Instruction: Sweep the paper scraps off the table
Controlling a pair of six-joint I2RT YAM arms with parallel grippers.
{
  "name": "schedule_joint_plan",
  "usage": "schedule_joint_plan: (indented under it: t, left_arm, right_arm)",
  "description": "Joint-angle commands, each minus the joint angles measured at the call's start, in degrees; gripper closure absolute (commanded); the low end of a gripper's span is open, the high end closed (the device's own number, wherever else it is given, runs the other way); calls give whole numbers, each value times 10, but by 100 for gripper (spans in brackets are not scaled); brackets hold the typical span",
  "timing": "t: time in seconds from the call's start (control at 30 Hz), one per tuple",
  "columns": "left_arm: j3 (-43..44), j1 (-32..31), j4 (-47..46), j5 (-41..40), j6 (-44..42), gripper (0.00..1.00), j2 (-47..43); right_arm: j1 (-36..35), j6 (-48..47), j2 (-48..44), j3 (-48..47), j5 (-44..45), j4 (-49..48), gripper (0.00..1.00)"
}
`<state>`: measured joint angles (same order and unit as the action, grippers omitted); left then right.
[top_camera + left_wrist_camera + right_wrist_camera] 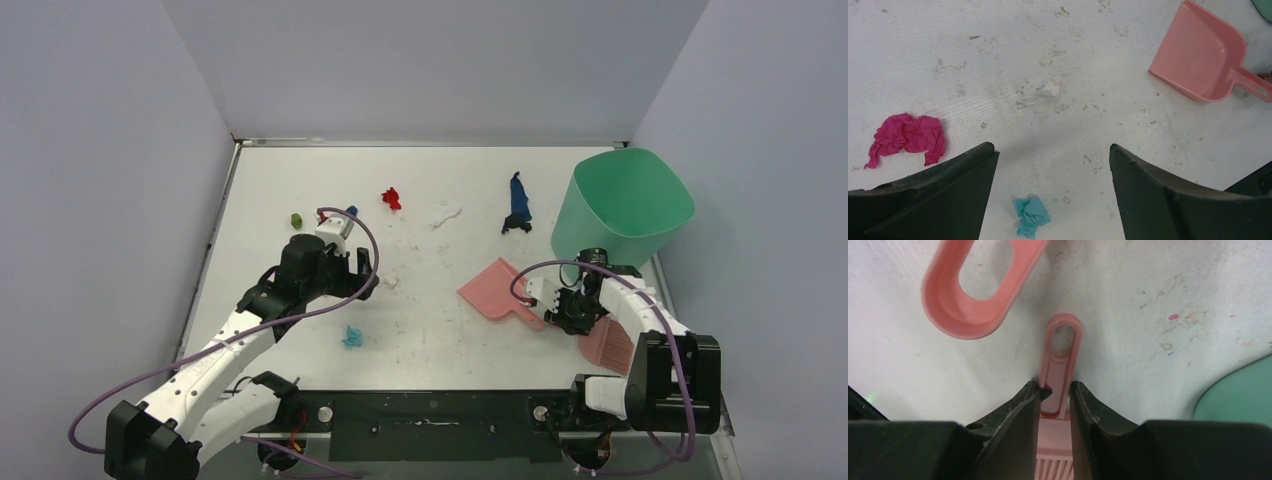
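Right wrist view has the right gripper (1055, 386) pinching the pink brush (1060, 372) handle at bottom centre, left gripper (1053, 148) spread empty over a cyan scrap (1032, 216), paper scraps (391, 198) dotted across the upper table (430, 330), so looks like tool pickup, with the dustpan (1200, 57) probably next.

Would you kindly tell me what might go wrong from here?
The right gripper pinches the pink plastic brush by its thin handle, so it may twist while sweeping. The pink plastic dustpan lies unheld, the left gripper being open, and may slide. The crumpled paper scraps lie scattered; some may be missed.
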<state>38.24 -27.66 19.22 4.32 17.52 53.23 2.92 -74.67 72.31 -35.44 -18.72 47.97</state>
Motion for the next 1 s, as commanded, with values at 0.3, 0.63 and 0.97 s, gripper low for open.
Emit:
schedule_joint_plan:
  t: [0.3, 0.63, 0.97]
  left_arm:
    - [18, -4, -26, 3, -6, 19, 0]
    - [28, -20, -34, 23, -1, 20, 22]
    - [138, -194, -76, 4, 107, 24, 118]
  right_arm:
    - [-4, -6, -86, -58, -75, 96, 88]
    - [-4, 6, -135, -90, -99, 141, 89]
    - [-5, 37, -182, -133, -139, 167, 92]
